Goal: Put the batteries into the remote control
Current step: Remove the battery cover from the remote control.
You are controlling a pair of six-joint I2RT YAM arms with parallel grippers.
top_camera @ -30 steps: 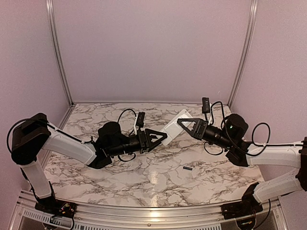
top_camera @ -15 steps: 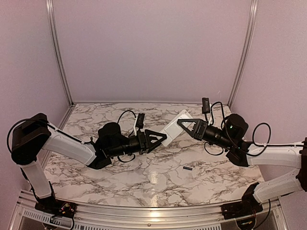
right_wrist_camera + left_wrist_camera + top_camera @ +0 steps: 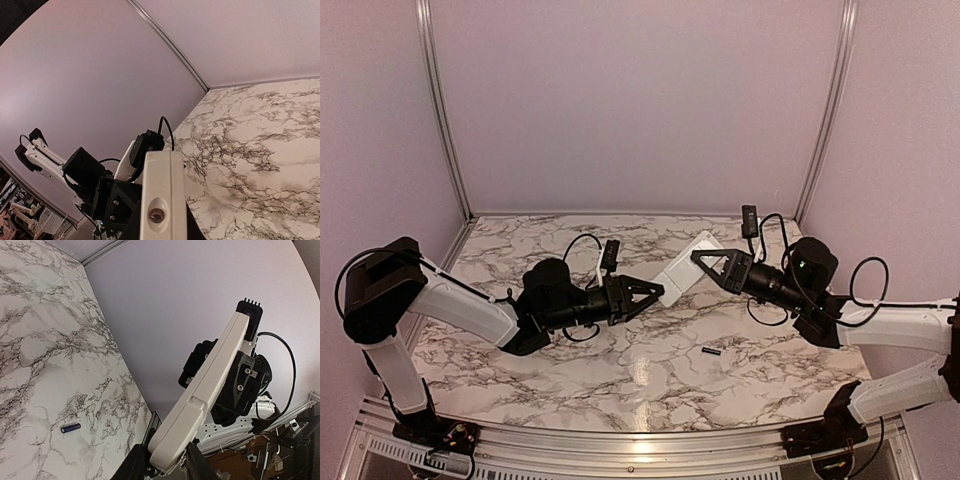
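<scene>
The white remote control (image 3: pixel 684 263) hangs above the table, held at one end. My left gripper (image 3: pixel 658 289) is closing on its lower left end, and my right gripper (image 3: pixel 700 256) is shut on its upper right end. In the left wrist view the remote (image 3: pixel 210 385) runs up from my left gripper (image 3: pixel 167 467) to the right gripper (image 3: pixel 245 385). In the right wrist view I look along its end face (image 3: pixel 158 190), with my right gripper (image 3: pixel 159 227) around it. One black battery (image 3: pixel 711 352) lies on the marble and also shows in the left wrist view (image 3: pixel 70 428). The other battery is out of view.
The marble table (image 3: pixel 620 360) is walled at the back and sides, with a metal rail (image 3: pixel 620 445) at the near edge.
My left wrist has rolled and shifted slightly down while staying on the remote's end. The right arm and the battery have hardly moved.
</scene>
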